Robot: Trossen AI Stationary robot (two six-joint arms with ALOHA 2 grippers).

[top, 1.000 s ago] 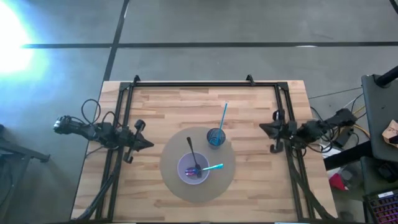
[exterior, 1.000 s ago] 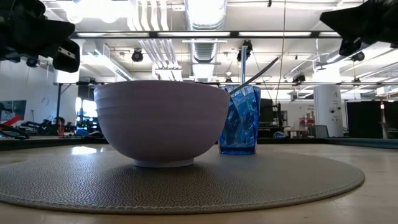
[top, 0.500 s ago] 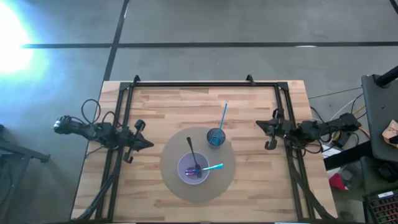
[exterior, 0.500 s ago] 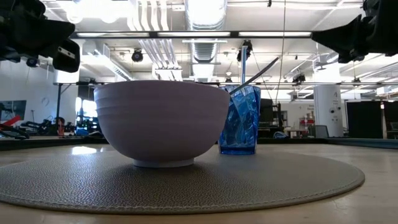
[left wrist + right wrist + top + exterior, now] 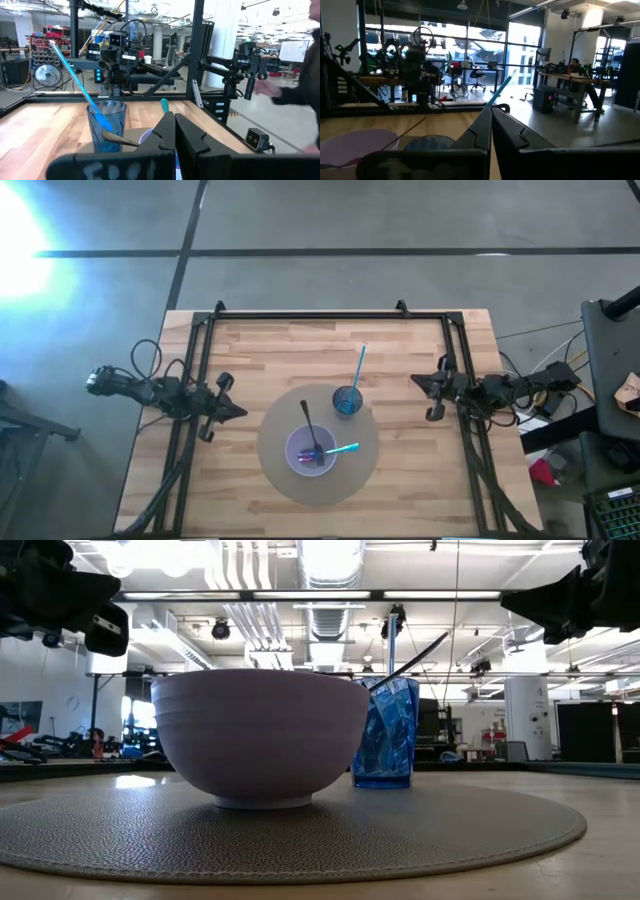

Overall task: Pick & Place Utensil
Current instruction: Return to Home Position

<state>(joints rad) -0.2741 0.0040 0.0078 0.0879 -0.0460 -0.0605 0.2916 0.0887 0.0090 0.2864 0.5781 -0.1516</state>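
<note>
A: Fork [image 5: 308, 423] and spoon [image 5: 345, 448], where?
B: Both in the lavender bowl [image 5: 312, 451], heads down inside, handles out over the rim. Bowl on the round grey placemat [image 5: 280, 475], mid counter [image 5: 270, 350].
A: Visible from table height?
B: Barely. Hidden behind the bowl wall in the low view, except one dark handle [image 5: 415, 655] poking up past the rim near the blue cup [image 5: 385, 735]. Hard to separate the two heads from above as well.
A: Cup?
B: Just beside the bowl, on the placemat, with a blue straw [image 5: 359, 365] leaning out.
A: Left end effector [image 5: 236, 411]?
B: At the counter's left edge, well apart from the bowl. Fingers pressed together in its wrist view, gripping nothing.
A: Right end effector [image 5: 420, 383]?
B: At the right edge, same deal: closed tight, empty. Cut off at the top corner in the low view.
A: Background?
B: Blurred person [image 5: 300, 92] at the edge of the left wrist view, cropped by the frame.
</note>
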